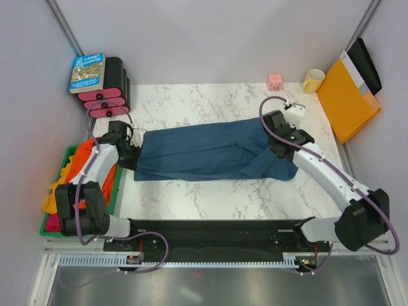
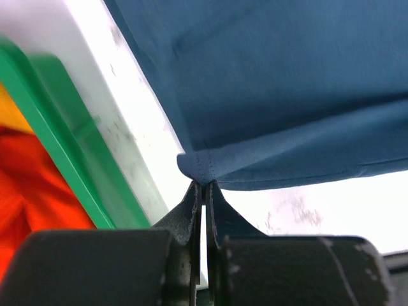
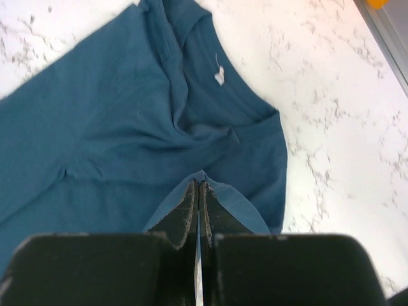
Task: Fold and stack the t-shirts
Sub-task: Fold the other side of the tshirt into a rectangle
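i've got the teal shirt (image 1: 210, 152) lying across the middle of the table (image 1: 210, 102) as a long band, its sides apparently already folded in, and each arm has one end of it. the left gripper (image 2: 204, 186) has its jaws pressed together on a hem corner, with the cloth bunching just above the fingertips, and that end sits just beside the green bin (image 2: 70, 140). the right gripper (image 3: 198, 186) is likewise clamped on a folded edge at the collar end, where the neckline and its tag (image 3: 218, 75) lie open and a bit rumpled in front of it. i read the two-ended hold as a way to carry the held edge over toward the back in a lengthwise fold. my guess is that one end then needs carrying over to meet the other. the creases near the collar could get trapped in that fold. the orange shirt (image 1: 81, 160) waits heaped in the bin with others, so most of the job is ahead of me.
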Motion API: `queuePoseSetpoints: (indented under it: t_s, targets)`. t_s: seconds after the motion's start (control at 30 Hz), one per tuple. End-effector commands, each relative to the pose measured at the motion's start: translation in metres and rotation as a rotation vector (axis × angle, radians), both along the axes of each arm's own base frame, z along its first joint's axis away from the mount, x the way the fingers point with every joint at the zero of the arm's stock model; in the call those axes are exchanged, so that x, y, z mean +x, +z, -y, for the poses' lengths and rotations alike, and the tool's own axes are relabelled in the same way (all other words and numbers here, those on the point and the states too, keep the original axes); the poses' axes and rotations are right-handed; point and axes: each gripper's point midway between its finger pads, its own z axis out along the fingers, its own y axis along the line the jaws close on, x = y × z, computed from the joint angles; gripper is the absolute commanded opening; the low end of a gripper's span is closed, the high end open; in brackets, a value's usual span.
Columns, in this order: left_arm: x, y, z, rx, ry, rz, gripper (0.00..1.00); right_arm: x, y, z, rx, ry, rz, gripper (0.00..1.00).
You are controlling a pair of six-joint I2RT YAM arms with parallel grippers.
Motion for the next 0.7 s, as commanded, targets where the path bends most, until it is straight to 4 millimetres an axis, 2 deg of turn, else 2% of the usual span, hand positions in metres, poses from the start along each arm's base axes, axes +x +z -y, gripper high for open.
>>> queuePoseSetpoints:
  t_s: [0.0,0.03,0.07,0.1,0.17,0.23,0.27,0.3,0.37,0.43,0.47,0.5,0.53,0.57,0.63,0.67]
  targets:
    - [0.053,0.016,-0.007,0.015,0.064,0.119,0.02,0.056,0.031,-0.001,0.017,-0.014,0.128,0.0]
    - [0.056,0.009,-0.008,0.013,0.073,0.1,0.02,0.061,0.031,-0.001,0.006,-0.011,0.125,0.0]
    - [0.063,0.013,-0.007,0.008,0.074,0.112,0.02,0.068,0.023,-0.001,-0.01,-0.013,0.103,0.0]
    - [0.066,0.01,-0.007,0.003,0.077,0.104,0.02,0.076,0.028,0.0,-0.008,-0.02,0.118,0.0]
    - [0.073,0.005,-0.007,-0.002,0.083,0.093,0.02,0.087,0.019,-0.002,-0.023,-0.01,0.099,0.0]
    - [0.076,0.0,-0.007,-0.005,0.09,0.083,0.02,0.098,0.021,-0.002,-0.03,-0.012,0.103,0.0]
    - [0.078,-0.005,-0.006,-0.008,0.089,0.068,0.02,0.105,0.011,-0.005,-0.04,-0.005,0.079,0.0]
    - [0.079,-0.007,-0.005,-0.012,0.092,0.064,0.02,0.112,0.015,-0.004,-0.041,-0.009,0.089,0.0]
    - [0.081,-0.014,-0.005,-0.013,0.097,0.047,0.02,0.122,0.003,-0.006,-0.058,0.0,0.065,0.0]
    - [0.082,-0.019,-0.005,-0.016,0.101,0.036,0.02,0.134,0.006,-0.008,-0.056,0.001,0.071,0.0]
    - [0.082,-0.02,-0.005,-0.015,0.102,0.034,0.02,0.14,-0.002,-0.01,-0.06,0.008,0.056,0.0]
    - [0.082,-0.023,-0.005,-0.015,0.103,0.027,0.02,0.146,0.001,-0.013,-0.062,0.016,0.065,0.0]
    - [0.082,-0.024,-0.006,-0.012,0.104,0.025,0.02,0.151,-0.007,-0.015,-0.069,0.021,0.047,0.0]
    - [0.082,-0.026,-0.006,-0.01,0.103,0.022,0.02,0.157,-0.006,-0.017,-0.068,0.024,0.053,0.0]
    - [0.083,-0.028,-0.008,-0.003,0.105,0.019,0.02,0.163,-0.018,-0.02,-0.08,0.034,0.027,0.0]
    - [0.083,-0.029,-0.008,-0.001,0.107,0.017,0.02,0.167,-0.017,-0.021,-0.08,0.035,0.03,0.0]
